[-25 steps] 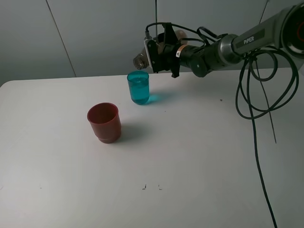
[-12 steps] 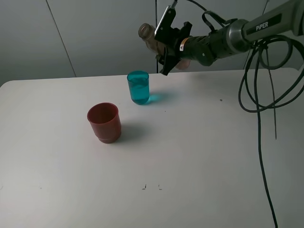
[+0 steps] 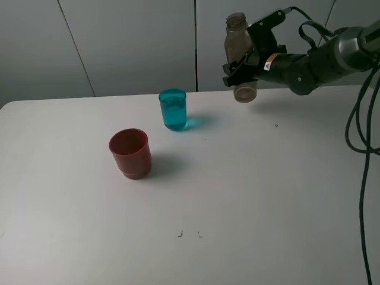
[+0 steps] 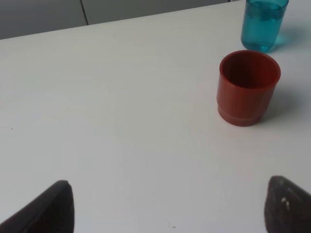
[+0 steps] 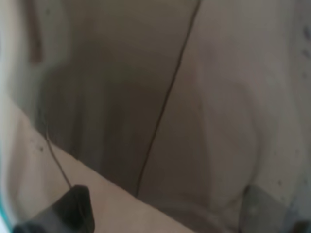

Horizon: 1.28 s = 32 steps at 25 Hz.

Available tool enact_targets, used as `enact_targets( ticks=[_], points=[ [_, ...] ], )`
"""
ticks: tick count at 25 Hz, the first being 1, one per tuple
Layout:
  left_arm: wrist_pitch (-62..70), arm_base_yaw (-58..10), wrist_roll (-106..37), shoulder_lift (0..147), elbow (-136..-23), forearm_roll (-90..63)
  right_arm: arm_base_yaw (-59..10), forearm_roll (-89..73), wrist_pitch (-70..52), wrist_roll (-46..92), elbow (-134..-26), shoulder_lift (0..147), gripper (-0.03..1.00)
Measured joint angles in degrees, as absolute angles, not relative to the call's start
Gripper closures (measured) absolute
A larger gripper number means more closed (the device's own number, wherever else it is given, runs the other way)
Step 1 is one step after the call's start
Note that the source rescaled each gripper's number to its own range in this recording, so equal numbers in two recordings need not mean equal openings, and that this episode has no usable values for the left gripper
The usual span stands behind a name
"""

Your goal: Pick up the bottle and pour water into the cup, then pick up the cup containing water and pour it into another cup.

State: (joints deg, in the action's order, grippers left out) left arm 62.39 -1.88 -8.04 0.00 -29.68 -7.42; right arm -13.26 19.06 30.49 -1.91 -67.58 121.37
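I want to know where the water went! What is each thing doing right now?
bottle: upright, uncapped, held up in the air.
teal cup: standing, water inside.
red cup: standing, looks empty.
right gripper: shut on the bottle.
left gripper: open, holding nothing.

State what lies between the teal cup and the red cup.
Nothing: bare table separates the teal cup from the red cup, shown in the exterior high view.
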Motion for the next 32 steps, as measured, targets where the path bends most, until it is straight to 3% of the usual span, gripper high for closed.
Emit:
enact_targets(
  ticks=[4, 18, 32],
  points=[
    [62.39, -1.88, -8.04, 0.00, -29.68, -7.42, -9.76, 18.88, 39.02, -6.51, -62.27, 121.33, 0.95],
    [62.39, -1.88, -8.04, 0.00, -29.68, -7.42, 1.50, 20.27, 42.97, -8.75, -60.30, 121.60, 0.95],
    [62.39, -1.88, -8.04, 0.00, -29.68, -7.42, 2.77, 20.15, 43.36, -9.00, -63.03, 125.72, 0.95]
  ],
)
